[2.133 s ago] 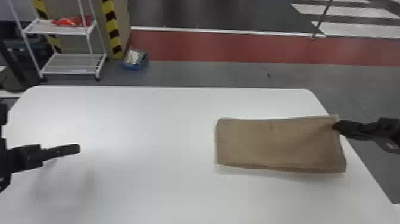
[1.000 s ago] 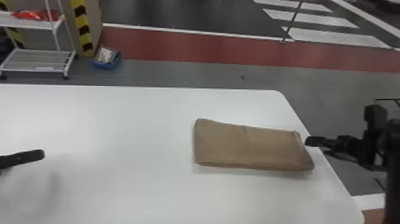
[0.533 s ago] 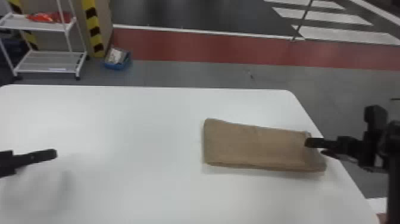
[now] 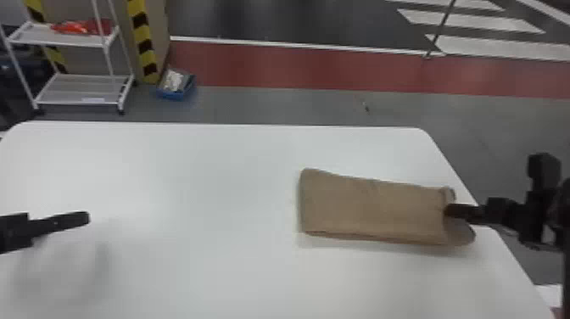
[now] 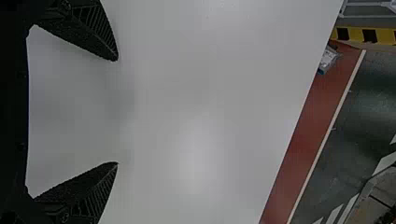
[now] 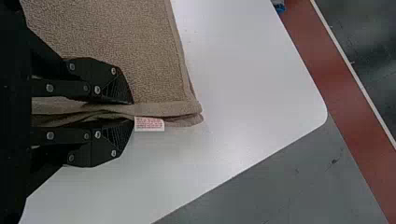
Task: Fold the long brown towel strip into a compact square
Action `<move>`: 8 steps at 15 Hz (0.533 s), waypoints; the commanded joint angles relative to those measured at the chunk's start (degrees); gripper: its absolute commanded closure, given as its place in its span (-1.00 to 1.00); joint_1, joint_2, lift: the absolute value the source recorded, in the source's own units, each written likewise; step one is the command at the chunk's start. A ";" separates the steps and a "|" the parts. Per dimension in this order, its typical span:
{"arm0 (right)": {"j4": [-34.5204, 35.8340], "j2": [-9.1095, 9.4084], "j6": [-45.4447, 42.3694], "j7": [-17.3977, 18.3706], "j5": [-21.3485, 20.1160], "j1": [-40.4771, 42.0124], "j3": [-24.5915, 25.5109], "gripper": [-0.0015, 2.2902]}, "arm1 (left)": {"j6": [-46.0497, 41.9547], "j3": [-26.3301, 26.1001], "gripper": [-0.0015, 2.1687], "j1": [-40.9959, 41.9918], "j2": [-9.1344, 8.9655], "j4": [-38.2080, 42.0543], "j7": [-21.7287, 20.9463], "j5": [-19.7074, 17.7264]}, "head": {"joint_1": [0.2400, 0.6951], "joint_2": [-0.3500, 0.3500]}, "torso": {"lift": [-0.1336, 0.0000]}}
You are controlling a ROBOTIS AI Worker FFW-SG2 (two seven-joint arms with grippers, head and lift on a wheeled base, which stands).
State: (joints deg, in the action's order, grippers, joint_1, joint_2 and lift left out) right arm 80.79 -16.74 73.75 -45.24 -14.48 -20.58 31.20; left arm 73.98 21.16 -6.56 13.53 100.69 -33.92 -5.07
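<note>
Brown towel strip (image 4: 373, 208): beside counter's (image 4: 191, 191) right edge, long axis roughly parallel to far edge. Right gripper (image 6: 133, 112) nearer: jaws pinch short end; strip extends leftward, likely fold direction. Left gripper (image 5: 117, 112): jaws spread, well apart.

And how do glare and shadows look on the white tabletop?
Left wrist view: soft glare on the tabletop, beyond the black left gripper; head view: faint shadows near that gripper and along the folded brown towel; right wrist view: pale sheen.

Brown towel (image 4: 373, 208): matt, nubbly cloth. White tabletop (image 4: 191, 191): smooth, faintly glossy. Screws (image 6: 50, 88): metal.
</note>
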 commanded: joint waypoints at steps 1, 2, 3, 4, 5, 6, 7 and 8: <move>0.77 0.04 1.09 -0.90 2.27 0.37 1.85 -0.02 | -0.01 -0.16 -0.92 0.06 0.00 0.03 -0.09 -0.03 | 1.00 -0.41 | -0.86; 1.65 -0.05 2.67 -1.51 4.81 0.37 3.43 -0.02 | -0.01 -0.16 -0.92 0.06 0.00 0.12 -0.09 -0.03 | 1.00 -0.40 | -0.86; 3.23 -0.05 4.43 -2.04 7.89 0.45 5.01 -0.02 | -0.01 -0.24 -0.92 0.06 0.09 0.12 -0.09 0.06 | 1.00 -0.40 | -0.86; 5.43 -0.31 7.24 -2.74 11.05 0.37 6.50 -0.02 | 0.17 -0.24 -0.92 0.06 0.27 0.21 -0.09 0.06 | 1.00 -0.38 | -0.86; 7.71 -0.40 10.41 -2.74 13.87 0.19 7.65 -0.02 | 0.17 -0.24 -0.92 0.06 0.44 0.29 -0.09 0.06 | 1.00 -0.37 | -0.86; 9.73 -0.40 12.87 -2.83 15.45 -0.34 8.26 -0.02 | 0.17 -0.33 -0.92 0.06 0.44 0.38 -0.09 0.23 | 1.00 -0.35 | -0.86; 12.02 -0.31 15.51 -2.74 17.12 -1.04 8.70 -0.02 | 0.52 -0.33 -0.92 0.06 0.44 0.47 -0.09 0.23 | 1.00 -0.34 | -0.86; 13.78 -0.22 16.33 -2.74 18.88 -2.01 8.70 -0.02 | 0.69 -0.33 -0.92 0.06 0.44 0.65 -0.18 0.32 | 1.00 -0.32 | -0.86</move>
State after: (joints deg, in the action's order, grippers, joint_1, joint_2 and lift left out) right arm 91.91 -17.11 88.12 -48.04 1.95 -21.47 39.61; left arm 74.37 20.84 -6.50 13.97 101.14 -34.07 -4.82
